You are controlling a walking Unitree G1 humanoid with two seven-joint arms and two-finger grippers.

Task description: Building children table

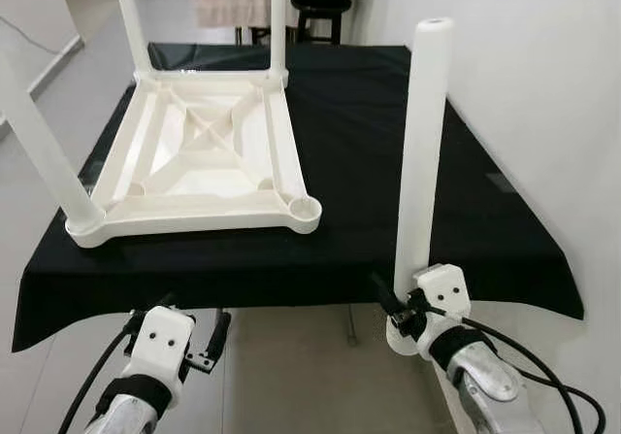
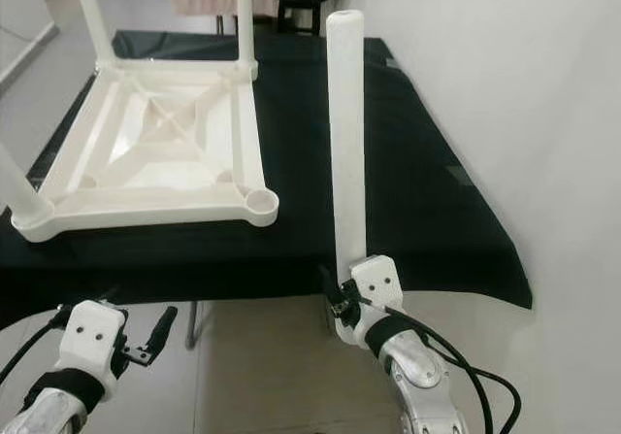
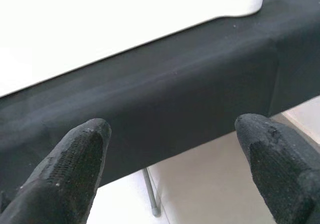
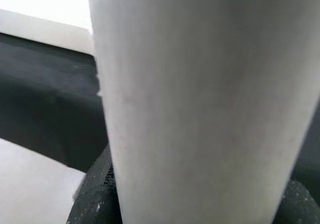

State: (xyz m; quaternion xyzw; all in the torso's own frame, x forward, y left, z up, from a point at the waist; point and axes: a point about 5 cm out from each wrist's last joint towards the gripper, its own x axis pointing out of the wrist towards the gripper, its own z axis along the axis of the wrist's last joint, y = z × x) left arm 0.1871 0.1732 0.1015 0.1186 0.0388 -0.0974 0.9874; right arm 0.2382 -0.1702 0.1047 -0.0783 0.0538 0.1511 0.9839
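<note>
While upright, table leg point(image 1: 423, 143) clamped in right jaws

Two far table legs point(image 1: 129, 16) cut off above.

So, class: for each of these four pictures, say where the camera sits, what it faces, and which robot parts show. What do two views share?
Left eye view: on the head, looking down at the upturned table top on the black cloth; both grippers show.
Right eye view: the same scene.
Left wrist view: along the open left gripper at the cloth edge.
Right wrist view: along the right gripper, shut on the table leg.
Shared: both eye views show that leg upright.
</note>
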